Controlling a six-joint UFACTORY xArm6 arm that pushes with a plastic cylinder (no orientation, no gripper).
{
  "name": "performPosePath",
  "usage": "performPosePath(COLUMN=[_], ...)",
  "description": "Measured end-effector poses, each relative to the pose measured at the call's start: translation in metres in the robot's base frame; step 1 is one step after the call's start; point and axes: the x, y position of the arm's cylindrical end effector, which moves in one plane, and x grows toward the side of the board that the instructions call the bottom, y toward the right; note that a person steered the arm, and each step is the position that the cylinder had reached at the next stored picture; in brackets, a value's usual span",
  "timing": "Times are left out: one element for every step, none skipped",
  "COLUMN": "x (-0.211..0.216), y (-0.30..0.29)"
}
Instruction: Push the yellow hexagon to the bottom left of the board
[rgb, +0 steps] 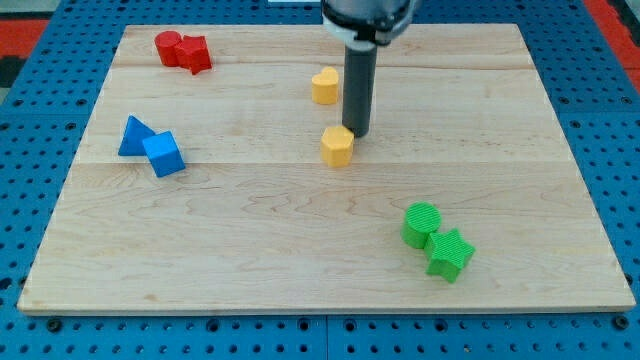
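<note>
The arm's upper part was cut off at the view's top; only the dark rod showed, and it carried no jaws to spread or press. My tip (357, 134) stood just at the upper right of the yellow hexagon (338, 146), touching or nearly so; I could not tell which. The hexagon sat near the middle of the board (250, 250). A second yellow block (324, 86), heart-shaped, lay above it, beside the rod.

Toward the bottom left the wood lay open, with the blue triangle (132, 136) and blue cube (164, 154) touching near the left edge. Two red blocks (183, 50) huddled at top left; the green cylinder (421, 223) and green star (449, 254) touched at lower right.
</note>
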Motion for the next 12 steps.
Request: performPosePath(x=[0.053, 0.088, 0.07, 0.034, 0.036, 0.057, 0.02, 0.019, 0.014, 0.016, 0.035, 0.051], y=[0.0, -0.021, 0.04, 0.037, -0.04, -0.104, -0.107, -0.154, -0.163, -0.196, -0.219, -0.219])
